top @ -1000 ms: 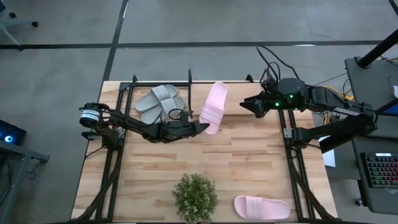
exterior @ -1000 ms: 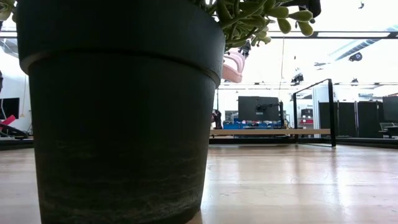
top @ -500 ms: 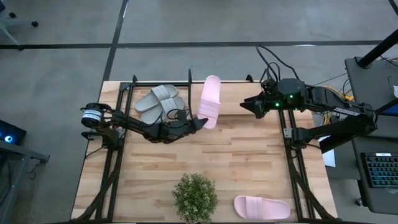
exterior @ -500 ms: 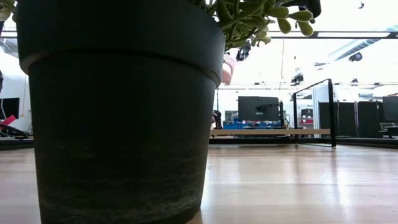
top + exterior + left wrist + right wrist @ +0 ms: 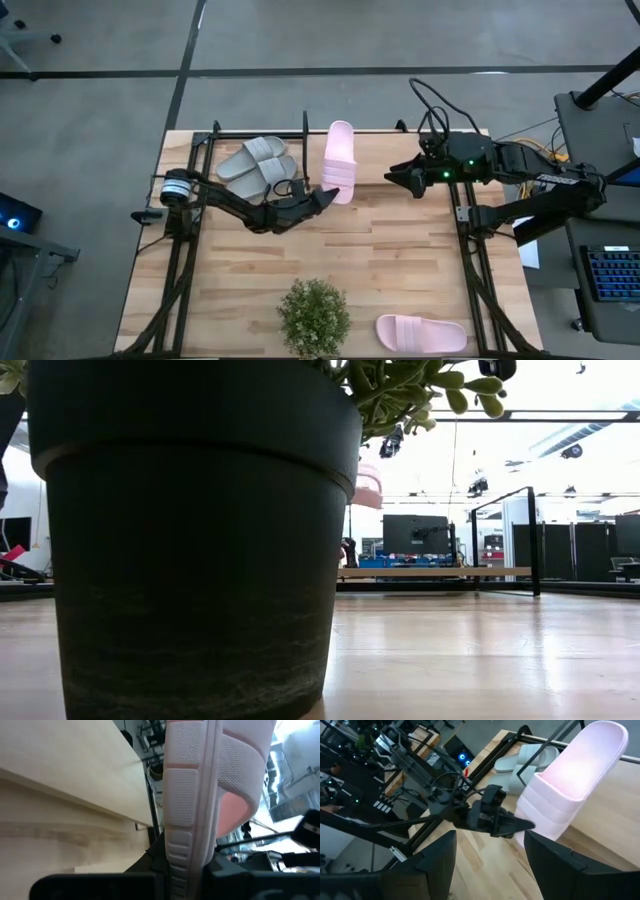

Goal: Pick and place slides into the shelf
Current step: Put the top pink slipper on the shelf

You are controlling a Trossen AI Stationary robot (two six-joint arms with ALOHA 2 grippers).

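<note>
My left gripper is shut on a pale pink slide, which it carries just right of the shelf's black upright. In the low view this slide shows high above the shelf board. Two light grey slides lie side by side on the table, left of the shelf. The second pink slide lies sole-down near the table's near edge. My right gripper is open in the air to the right of the carried slide, its fingers spread partway. My left gripper holds the pink slide by its near end, at the sole beside the strap, pinched between the two fingers. The fingers come level from the table's near-left side and point across the slide. The slide is lifted clear, its free end pointing toward the far edge.
A potted plant stands near the table's near edge; its dark pot fills most of the low view. Black frame rails run along both sides of the plank table. Bare wood lies between the plant and the shelf.
My left gripper has moved toward the far edge and the shelf. The pink slide has turned from slanting far-right to pointing straight at the far edge, and it stays lifted. My right gripper has edged slightly toward the table's near edge.
</note>
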